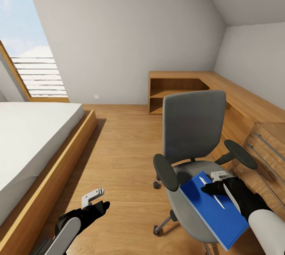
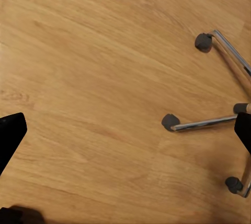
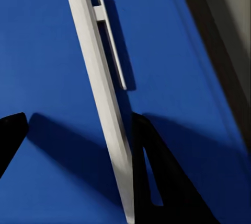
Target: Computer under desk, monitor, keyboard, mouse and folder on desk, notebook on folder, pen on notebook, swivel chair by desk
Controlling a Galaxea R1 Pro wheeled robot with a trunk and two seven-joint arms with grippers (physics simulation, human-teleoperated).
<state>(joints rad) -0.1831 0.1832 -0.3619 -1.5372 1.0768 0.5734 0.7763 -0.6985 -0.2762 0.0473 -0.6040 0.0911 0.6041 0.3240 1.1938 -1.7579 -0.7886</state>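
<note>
Room: wooden floor (image 1: 122, 156) under a sloped ceiling, with a bed (image 1: 31, 136) on the robot's left and a long wooden table (image 1: 241, 96) along the far right wall.
Right gripper (image 1: 215, 181): lowered over the chair seat; the white pen (image 3: 102, 104) is seen passing between its two dark fingers in the right wrist view, with one finger (image 3: 157, 177) just beside the pen and the other set well off, so the jaws are judged spread around it rather than pressed on it.
Pen: lying flat on the blue folder (image 1: 215, 207), clip out to the side; whether a finger touches it cannot be told.
Folder: resting on the seat of the swivel chair (image 1: 194, 136), one corner overhanging the front edge.
Notebook: not made out apart from the blue cover.
Left gripper (image 1: 97, 203): held low over bare floor beside the chair, fingers apart and nothing between them; the chair's wheeled legs (image 2: 209, 122) are seen in the left wrist view.
Right arm pose: reached forward and down from the robot's right, wrist angled onto the seat.
Done so far: nothing can be confirmed; no monitor, keyboard or mouse is visible on the table.
Left to do: the folder, notebook and pen are judged yet to be moved to the table, and the chair yet to be set beside it.
</note>
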